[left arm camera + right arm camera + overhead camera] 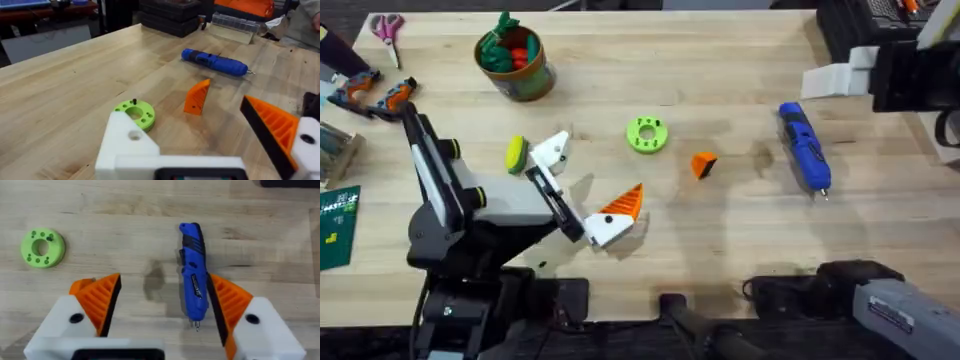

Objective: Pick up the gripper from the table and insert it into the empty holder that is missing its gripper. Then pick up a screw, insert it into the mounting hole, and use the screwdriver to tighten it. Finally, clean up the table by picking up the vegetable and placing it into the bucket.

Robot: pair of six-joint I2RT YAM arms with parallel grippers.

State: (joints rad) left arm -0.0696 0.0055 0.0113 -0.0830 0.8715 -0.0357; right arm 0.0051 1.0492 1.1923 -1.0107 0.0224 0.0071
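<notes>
Left gripper (pixel 585 190) fingers spread wide above tabletop (pixel 720 80), one holder (pixel 552 150) bare. Orange gripper (pixel 704 164) lies between green ring (pixel 647 134) and blue screwdriver (pixel 805 148). Vegetable (pixel 516 154) beside holder; bucket (pixel 515 62) far left.

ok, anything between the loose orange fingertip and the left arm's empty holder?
Nearly: the green ring with holes lies just beside the straight line from the orange fingertip to the empty white holder. Nothing else lies between them.

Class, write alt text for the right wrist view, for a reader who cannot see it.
A blue screwdriver lies on a wooden table between the open fingers of the right hand, whose white fingers carry orange ribbed pads. A green ring with holes sits apart on the table.
</notes>
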